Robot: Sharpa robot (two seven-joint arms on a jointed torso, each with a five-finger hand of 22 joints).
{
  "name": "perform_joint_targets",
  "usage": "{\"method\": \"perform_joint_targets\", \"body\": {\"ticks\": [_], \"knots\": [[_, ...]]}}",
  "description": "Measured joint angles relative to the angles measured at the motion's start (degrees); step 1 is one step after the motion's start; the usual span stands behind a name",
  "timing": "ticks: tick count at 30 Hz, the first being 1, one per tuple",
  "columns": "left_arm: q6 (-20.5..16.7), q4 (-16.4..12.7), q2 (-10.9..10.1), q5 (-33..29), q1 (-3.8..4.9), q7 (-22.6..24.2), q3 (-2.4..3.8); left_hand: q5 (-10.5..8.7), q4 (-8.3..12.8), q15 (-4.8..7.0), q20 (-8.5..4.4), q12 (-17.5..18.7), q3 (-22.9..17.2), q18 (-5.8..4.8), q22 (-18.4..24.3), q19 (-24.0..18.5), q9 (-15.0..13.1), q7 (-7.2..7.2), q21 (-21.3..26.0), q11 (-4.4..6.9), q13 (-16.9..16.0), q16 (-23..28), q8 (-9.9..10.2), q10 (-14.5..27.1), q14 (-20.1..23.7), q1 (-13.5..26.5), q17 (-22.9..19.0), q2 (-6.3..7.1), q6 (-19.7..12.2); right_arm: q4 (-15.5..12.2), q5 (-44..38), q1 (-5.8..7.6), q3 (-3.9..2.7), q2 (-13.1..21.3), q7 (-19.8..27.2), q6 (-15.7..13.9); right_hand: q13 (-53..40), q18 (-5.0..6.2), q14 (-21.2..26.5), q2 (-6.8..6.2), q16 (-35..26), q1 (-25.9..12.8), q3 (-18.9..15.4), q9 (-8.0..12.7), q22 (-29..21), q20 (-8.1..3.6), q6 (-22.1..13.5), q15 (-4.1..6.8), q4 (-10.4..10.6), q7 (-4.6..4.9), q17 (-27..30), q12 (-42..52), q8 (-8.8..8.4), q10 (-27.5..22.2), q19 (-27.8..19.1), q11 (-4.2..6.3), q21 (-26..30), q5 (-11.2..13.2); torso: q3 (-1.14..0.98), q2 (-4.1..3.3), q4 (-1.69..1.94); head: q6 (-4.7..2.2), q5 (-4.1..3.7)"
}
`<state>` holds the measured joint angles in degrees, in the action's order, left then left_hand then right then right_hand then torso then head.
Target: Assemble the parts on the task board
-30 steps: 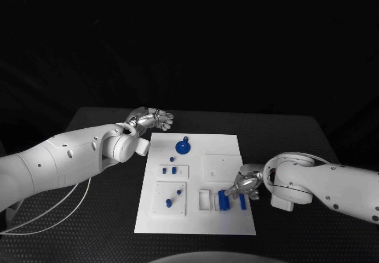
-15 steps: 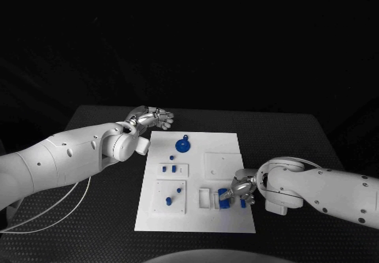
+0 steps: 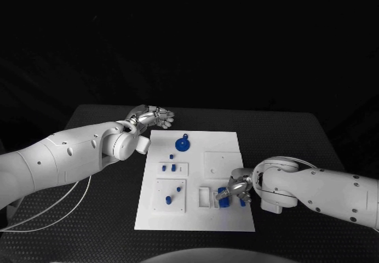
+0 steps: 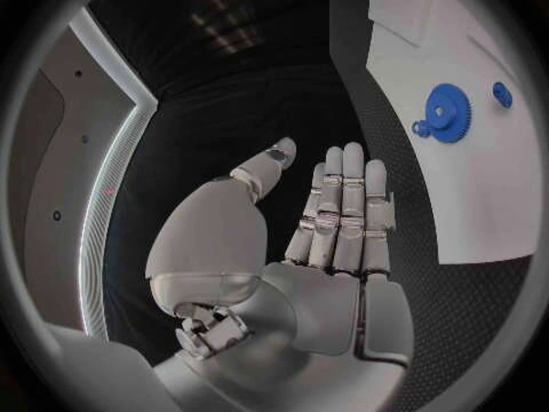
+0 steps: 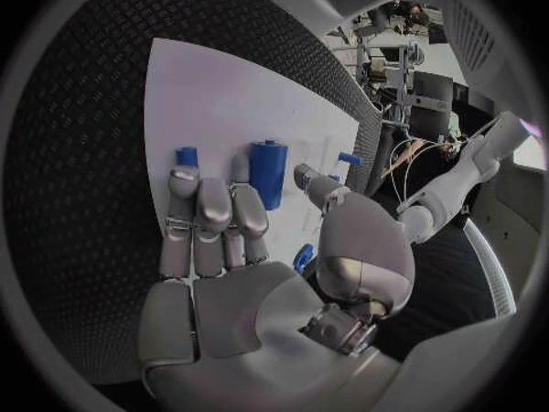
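My black table (image 3: 103, 181) has a dimpled, textured surface. Behind it everything is dark. A pale lit strip (image 4: 109, 192) curves along a wall panel.

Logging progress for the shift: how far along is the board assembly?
Early. The blue gear and small pegs sit on the task board. The right hand is open over a blue cylinder, gripping nothing. The left hand idles off the board.

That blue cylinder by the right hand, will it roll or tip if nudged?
The blue cylinder looks round and smooth, so on its side it would probably roll. It looks rigid, likely plastic and light, so a nudge from the right hand may shift it easily. Whether a slot in the task board restrains it is unclear.
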<state>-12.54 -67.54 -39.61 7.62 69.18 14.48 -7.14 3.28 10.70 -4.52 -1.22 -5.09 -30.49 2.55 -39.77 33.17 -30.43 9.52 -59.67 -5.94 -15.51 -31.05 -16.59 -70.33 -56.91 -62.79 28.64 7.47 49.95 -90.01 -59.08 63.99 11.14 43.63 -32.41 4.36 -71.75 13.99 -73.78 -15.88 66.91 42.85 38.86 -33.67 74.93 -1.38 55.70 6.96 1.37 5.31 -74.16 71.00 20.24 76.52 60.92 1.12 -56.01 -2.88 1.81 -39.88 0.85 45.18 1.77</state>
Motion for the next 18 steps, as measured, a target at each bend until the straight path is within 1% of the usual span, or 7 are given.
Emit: {"method": "perform_joint_targets", "body": {"ticks": [2,5,7,8,10,16,18], "knots": [[0.0,0.0,0.0,0.0,0.00,0.0,0.00,0.00,0.0,0.00,0.00,0.0,0.0,0.00,0.0,0.0,0.0,0.00,0.0,0.00,0.0,0.2,0.0,0.0,0.0,0.0,0.0,0.00,0.0,0.2,-0.2,-0.01,-0.01,-0.1,0.1,0.1,-0.1,0.01,0.0,0.35,0.3,1.4,0.6,0.0,0.0,-0.06,0.0,0.00,-0.8,-0.01,0.1,0.0,0.07,0.2,-0.1,0.00,0.0,0.0,-0.01,0.01,-0.01,-0.01,-0.04],[0.0,0.0,0.0,0.0,0.00,0.0,0.00,0.00,0.0,0.00,0.00,0.0,0.0,0.00,0.0,0.0,0.0,0.00,0.0,0.00,0.0,0.2,0.0,0.0,0.0,0.0,0.0,0.00,0.0,0.4,-0.5,-0.02,-0.03,-0.3,0.2,0.3,-0.2,0.02,0.0,0.43,0.3,2.1,1.1,-0.2,0.0,-0.06,0.0,-0.01,-1.4,-0.01,0.2,0.0,0.08,0.2,-0.1,0.00,0.0,0.0,0.00,0.01,0.00,-0.03,-0.05],[0.0,0.1,0.0,0.0,0.00,0.0,0.00,0.00,0.0,0.00,0.00,0.0,0.0,0.00,-0.1,0.0,0.0,0.00,0.0,0.00,0.0,0.2,0.0,0.0,0.0,0.0,0.1,0.00,0.0,0.4,-0.6,-0.02,-0.03,-0.4,0.2,0.4,-0.2,0.02,0.0,0.89,0.3,2.5,1.5,-0.2,0.0,-0.05,0.1,-0.02,-1.8,-0.01,0.3,0.0,0.40,0.2,-0.1,0.00,0.0,0.0,0.01,0.03,0.00,-0.08,-0.06],[0.0,0.1,0.0,0.0,0.00,0.0,0.00,0.00,0.0,0.00,0.00,0.0,0.0,0.00,-0.1,0.0,0.0,0.00,0.0,0.00,0.0,0.2,0.0,0.0,0.0,0.0,0.1,0.00,0.0,0.4,-0.7,-0.03,-0.03,-0.4,0.2,0.4,-0.2,0.02,0.0,0.80,0.3,3.2,1.8,-0.2,0.0,-0.05,0.1,-0.02,-2.1,-0.01,0.3,0.0,0.41,0.2,-0.1,0.00,-0.3,0.0,0.01,0.03,0.00,-0.09,-0.06],[0.0,0.1,0.0,0.0,0.00,0.0,0.00,0.00,0.0,0.00,0.00,0.0,0.0,0.00,0.0,0.0,0.0,0.00,0.0,0.00,0.0,0.2,0.0,0.0,0.0,0.0,0.1,0.00,0.0,0.4,-0.9,-0.04,-0.02,-0.5,0.1,0.3,-0.4,0.02,0.0,1.43,0.7,3.8,2.5,-0.2,0.0,-0.05,0.2,-0.02,-2.8,-0.16,0.3,0.0,0.41,0.5,-0.1,0.15,-0.3,0.0,0.00,0.03,0.00,-0.10,-0.03],[0.0,0.1,0.0,0.0,0.00,0.0,-0.01,0.00,0.0,0.00,0.00,0.0,0.0,-0.01,0.0,0.0,0.0,0.00,0.0,0.00,0.0,0.2,0.0,0.0,0.0,0.0,0.1,0.00,0.0,0.3,-1.2,-0.11,0.03,-0.5,0.1,-0.1,-0.7,0.01,0.0,2.16,1.2,4.5,3.0,-0.5,0.0,-0.04,1.3,-0.03,-5.0,-0.42,0.7,0.0,0.41,1.0,-0.1,0.41,-0.7,-0.9,0.10,0.06,-0.01,-0.07,0.04],[0.0,0.1,0.0,-0.1,0.00,0.0,-0.01,0.00,0.0,0.00,0.00,0.0,0.0,0.00,0.0,0.0,0.0,0.00,0.0,0.00,0.0,0.2,0.0,0.0,0.0,0.0,0.1,0.00,0.0,0.1,-1.2,-0.14,0.05,-0.4,0.1,-0.3,-0.7,0.02,0.0,2.24,1.2,4.6,3.1,-0.5,0.0,-0.04,1.3,-0.04,-5.2,-0.42,0.7,0.0,0.40,1.0,-0.1,0.41,-0.7,-1.0,0.10,0.07,0.01,-0.06,0.04]]}}
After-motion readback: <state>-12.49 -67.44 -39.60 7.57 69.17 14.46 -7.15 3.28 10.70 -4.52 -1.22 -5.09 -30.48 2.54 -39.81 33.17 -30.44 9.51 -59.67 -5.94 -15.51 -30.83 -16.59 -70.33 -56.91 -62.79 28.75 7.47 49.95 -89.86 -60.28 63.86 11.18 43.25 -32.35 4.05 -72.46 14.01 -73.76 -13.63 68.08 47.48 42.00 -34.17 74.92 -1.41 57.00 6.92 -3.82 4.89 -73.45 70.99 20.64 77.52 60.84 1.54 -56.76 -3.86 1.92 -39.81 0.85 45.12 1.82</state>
